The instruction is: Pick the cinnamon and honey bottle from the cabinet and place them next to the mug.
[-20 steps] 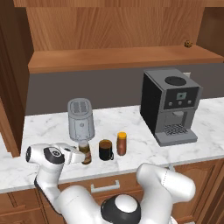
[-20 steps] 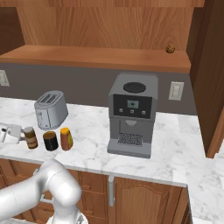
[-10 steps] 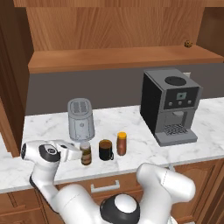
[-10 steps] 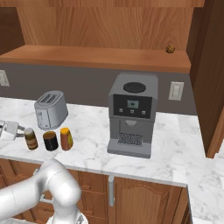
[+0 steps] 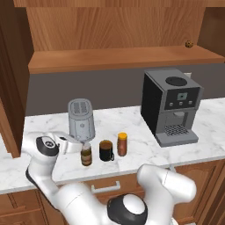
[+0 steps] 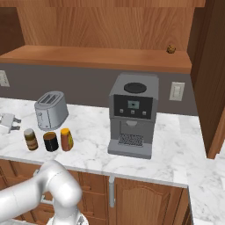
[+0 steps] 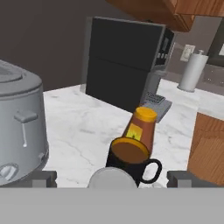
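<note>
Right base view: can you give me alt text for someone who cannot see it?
On a white marble counter, the cinnamon, the mug and the honey bottle stand in a row before a grey toaster. The gripper sits just left of them; a coffee machine stands to the right.

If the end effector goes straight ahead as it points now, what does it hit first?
Most likely the cinnamon: its pale lid sits right between the fingertips in the hand view. Behind it in the same line come the mug, then the honey bottle.
</note>
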Robot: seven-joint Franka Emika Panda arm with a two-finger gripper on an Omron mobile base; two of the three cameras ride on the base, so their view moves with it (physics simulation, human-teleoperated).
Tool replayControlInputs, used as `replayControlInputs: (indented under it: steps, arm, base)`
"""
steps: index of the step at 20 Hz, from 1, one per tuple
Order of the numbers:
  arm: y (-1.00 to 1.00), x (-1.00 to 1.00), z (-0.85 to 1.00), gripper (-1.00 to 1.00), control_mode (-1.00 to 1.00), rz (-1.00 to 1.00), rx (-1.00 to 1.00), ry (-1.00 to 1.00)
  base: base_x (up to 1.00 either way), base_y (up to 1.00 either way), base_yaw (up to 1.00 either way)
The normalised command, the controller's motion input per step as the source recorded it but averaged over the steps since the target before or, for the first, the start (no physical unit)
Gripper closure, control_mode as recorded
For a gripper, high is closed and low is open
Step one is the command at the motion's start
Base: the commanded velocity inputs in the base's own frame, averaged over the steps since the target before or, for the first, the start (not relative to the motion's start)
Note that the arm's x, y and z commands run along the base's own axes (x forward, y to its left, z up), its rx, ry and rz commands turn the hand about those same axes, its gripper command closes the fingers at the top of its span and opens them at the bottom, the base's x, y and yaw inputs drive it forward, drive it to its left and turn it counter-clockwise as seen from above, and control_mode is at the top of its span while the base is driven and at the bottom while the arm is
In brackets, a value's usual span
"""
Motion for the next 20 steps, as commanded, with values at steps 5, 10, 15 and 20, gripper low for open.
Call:
replayControlInputs:
  steps: [5,10,15,20]
  arm:
    - [-0.51,-0.04,0.68,-1.0,-1.0,0.0,0.05,-0.01]
    - [-0.76,-0.01,0.58,-1.0,-1.0,0.0,0.09,0.0]
    - [-0.91,-0.1,0.51,-1.0,-1.0,0.02,0.11,0.0]
    - [-0.89,-0.14,0.38,-1.0,-1.0,0.06,0.14,0.0]
  base:
    - [0.0,0.0,0.0]
    - [0.0,0.0,0.0]
    - [0.0,0.0,0.0]
    - [0.0,0.0,0.0]
